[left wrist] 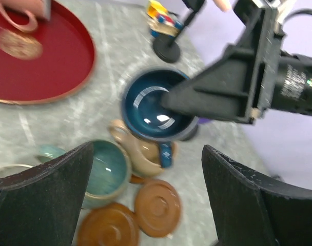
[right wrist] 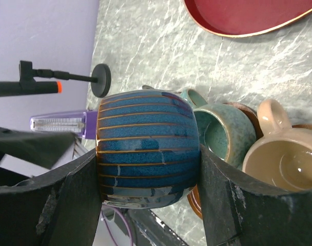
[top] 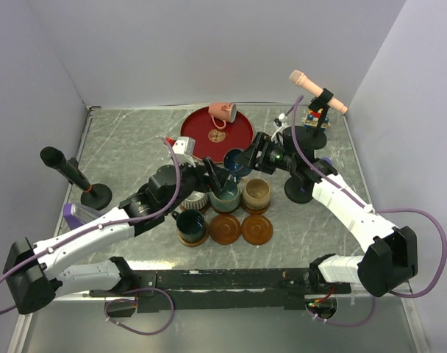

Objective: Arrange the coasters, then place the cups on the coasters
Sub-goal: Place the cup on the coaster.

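Note:
My right gripper (right wrist: 148, 171) is shut on the dark blue ribbed cup (right wrist: 145, 148) and holds it above the table, behind the teal cup (top: 225, 197) and beige cup (top: 256, 193). My left gripper (left wrist: 147, 154) hangs open over those two cups with nothing between its fingers. The grey ribbed cup (top: 196, 200) and dark green cup (top: 190, 224) stand to the left, the dark green one on a coaster. Two bare wooden coasters (top: 225, 229) (top: 256, 229) lie in the front row. The pink cup (top: 222, 112) is on the red plate (top: 242, 132).
A peach microphone (top: 319, 92) on a black stand and some toy bricks (top: 313, 115) sit at the back right. A black microphone (top: 65, 168) with a round base (top: 96, 194) stands on the left, a purple item (top: 73, 213) beside it.

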Motion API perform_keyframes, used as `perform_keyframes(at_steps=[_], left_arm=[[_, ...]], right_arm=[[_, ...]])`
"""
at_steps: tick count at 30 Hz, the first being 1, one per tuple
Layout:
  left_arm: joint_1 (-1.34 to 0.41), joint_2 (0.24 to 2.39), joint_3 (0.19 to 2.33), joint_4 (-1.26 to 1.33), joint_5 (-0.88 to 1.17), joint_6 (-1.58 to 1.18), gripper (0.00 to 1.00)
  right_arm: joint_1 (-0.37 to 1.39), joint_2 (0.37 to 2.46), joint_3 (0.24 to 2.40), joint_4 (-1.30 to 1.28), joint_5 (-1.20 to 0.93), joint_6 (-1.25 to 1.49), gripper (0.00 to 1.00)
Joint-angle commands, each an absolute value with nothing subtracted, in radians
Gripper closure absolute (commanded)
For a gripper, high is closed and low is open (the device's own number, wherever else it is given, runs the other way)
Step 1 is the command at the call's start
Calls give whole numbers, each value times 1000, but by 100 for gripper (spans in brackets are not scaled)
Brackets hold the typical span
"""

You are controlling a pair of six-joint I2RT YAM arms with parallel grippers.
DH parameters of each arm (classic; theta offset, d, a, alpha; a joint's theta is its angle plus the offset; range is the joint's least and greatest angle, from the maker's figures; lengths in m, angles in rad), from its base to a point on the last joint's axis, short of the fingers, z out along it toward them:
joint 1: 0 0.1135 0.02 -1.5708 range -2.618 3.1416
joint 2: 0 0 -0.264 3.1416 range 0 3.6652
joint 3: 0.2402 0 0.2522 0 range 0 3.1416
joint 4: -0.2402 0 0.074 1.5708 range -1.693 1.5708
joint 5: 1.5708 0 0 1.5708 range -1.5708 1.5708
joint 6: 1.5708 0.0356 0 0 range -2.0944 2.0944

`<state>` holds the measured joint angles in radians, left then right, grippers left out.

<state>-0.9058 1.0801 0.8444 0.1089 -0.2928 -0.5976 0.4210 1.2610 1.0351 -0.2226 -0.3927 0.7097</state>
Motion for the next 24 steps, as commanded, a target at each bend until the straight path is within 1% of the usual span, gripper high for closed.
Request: perform_keyframes(at_steps=[1, 4, 5, 6, 7, 8, 12, 16, 19, 23, 24], left_arm=[[-910, 1104, 838, 196, -151, -707, 12], [-910, 1163, 862, 175, -117, -713, 16], [-911, 1182, 870, 170, -112, -716, 20], [-910, 1199, 879, 164, -113, -716, 28], [-911, 1216, 888, 158, -123, -716, 34], [-911, 1232, 896, 150, -130, -719, 38], [-913, 1278, 913, 176, -129, -722, 41], [-911, 1304, 908, 216, -138, -739, 40], [-913, 1322, 910, 232, -170, -744, 42], [-914, 1365, 923, 253, -181, -742, 53], [-914, 1376, 934, 250, -175, -738, 58]], right_arm=[[420, 1256, 1103, -127, -373, 736, 100], [420, 1258, 1100, -120, -377, 744, 100], [422, 1255, 1097, -117, -377, 745, 100], [420, 1252, 1094, -117, -379, 747, 100], [420, 1250, 1092, -115, -380, 747, 100], [420, 1246, 1089, -117, -376, 747, 100], [420, 1241, 1083, -118, -371, 747, 100], [420, 1239, 1075, -112, -370, 750, 100], [420, 1238, 1068, -104, -370, 756, 100], [420, 1236, 1049, -92, -371, 762, 100], [420, 1235, 1046, -92, -373, 764, 100]])
